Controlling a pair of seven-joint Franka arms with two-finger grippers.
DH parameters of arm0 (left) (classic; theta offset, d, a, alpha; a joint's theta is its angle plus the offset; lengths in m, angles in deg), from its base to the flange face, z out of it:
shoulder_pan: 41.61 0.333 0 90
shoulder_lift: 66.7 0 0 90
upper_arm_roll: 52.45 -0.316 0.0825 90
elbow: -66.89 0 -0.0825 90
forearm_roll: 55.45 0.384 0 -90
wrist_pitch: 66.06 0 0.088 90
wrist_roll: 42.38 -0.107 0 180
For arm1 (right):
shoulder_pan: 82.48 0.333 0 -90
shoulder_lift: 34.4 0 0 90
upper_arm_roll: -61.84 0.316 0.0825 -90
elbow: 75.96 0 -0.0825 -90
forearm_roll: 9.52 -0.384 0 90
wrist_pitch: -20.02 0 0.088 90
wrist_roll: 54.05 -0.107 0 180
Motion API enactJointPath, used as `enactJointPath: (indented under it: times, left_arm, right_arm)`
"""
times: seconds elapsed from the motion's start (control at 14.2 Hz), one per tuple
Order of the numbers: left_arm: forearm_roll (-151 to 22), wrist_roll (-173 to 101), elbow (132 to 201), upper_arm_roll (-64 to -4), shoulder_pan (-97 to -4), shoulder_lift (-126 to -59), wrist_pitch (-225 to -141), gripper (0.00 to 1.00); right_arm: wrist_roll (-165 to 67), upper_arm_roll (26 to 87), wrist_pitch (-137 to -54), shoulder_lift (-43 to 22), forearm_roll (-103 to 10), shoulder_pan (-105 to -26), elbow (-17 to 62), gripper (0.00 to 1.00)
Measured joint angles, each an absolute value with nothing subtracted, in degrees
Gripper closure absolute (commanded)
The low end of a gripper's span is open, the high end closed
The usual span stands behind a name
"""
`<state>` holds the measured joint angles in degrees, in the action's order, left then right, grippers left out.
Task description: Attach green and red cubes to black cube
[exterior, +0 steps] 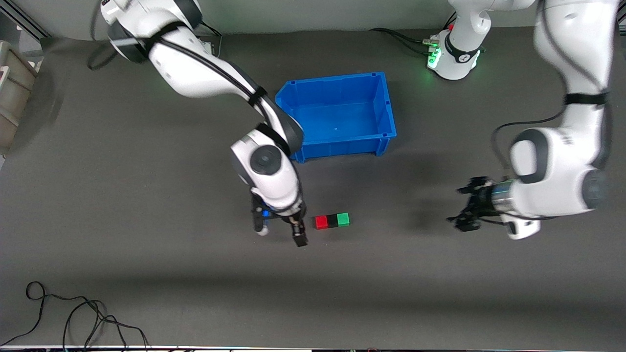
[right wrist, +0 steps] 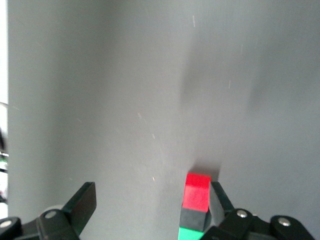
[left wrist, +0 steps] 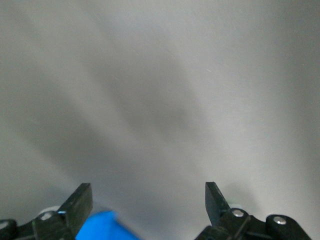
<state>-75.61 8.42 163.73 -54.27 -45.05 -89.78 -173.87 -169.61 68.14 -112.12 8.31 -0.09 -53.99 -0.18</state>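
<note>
The red cube (exterior: 321, 222), the black cube (exterior: 332, 221) and the green cube (exterior: 343, 219) lie joined in a row on the dark table, black in the middle. The row lies nearer the front camera than the blue bin. My right gripper (exterior: 279, 235) is open and empty, well above the table beside the red end of the row. In the right wrist view the red cube (right wrist: 197, 192), black cube (right wrist: 194, 217) and green cube (right wrist: 191, 234) sit just inside one finger (right wrist: 220, 197) of my right gripper (right wrist: 152, 200). My left gripper (exterior: 457, 205) is open and empty, up over bare table toward the left arm's end.
The blue bin (exterior: 386, 105) stands empty farther from the front camera than the cubes. A black cable (exterior: 73, 313) lies near the table's front edge at the right arm's end. The left wrist view shows my left gripper (left wrist: 147, 200) over bare table and a blurred blue patch (left wrist: 107, 227).
</note>
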Motion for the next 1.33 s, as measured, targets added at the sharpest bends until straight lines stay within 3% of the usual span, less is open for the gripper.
enactJointPath:
  times: [0.35,0.63,0.91,1.33]
  left_arm:
    - [-66.93,-4.86,151.97,-54.26,-40.1,-87.44,-154.87,0.0]
    - [-63.58,-14.77,146.62,-53.54,-40.3,-86.13,-148.55,0.0]
    - [-58.31,-29.75,145.64,-51.72,-41.0,-82.16,-148.16,0.0]
    - [-56.48,-41.24,146.56,-51.0,-43.0,-77.25,-150.29,0.0]
  right_arm:
    - [-151.75,69.81,-110.08,-13.52,-0.12,-64.21,20.36,0.0]
    - [-127.31,70.64,-96.95,-26.35,-0.8,-72.02,26.21,0.0]
    - [-99.31,70.92,-88.28,-32.2,-5.34,-79.34,26.93,0.0]
    - [-72.41,70.12,-84.78,-35.91,-7.13,-85.55,26.58,0.0]
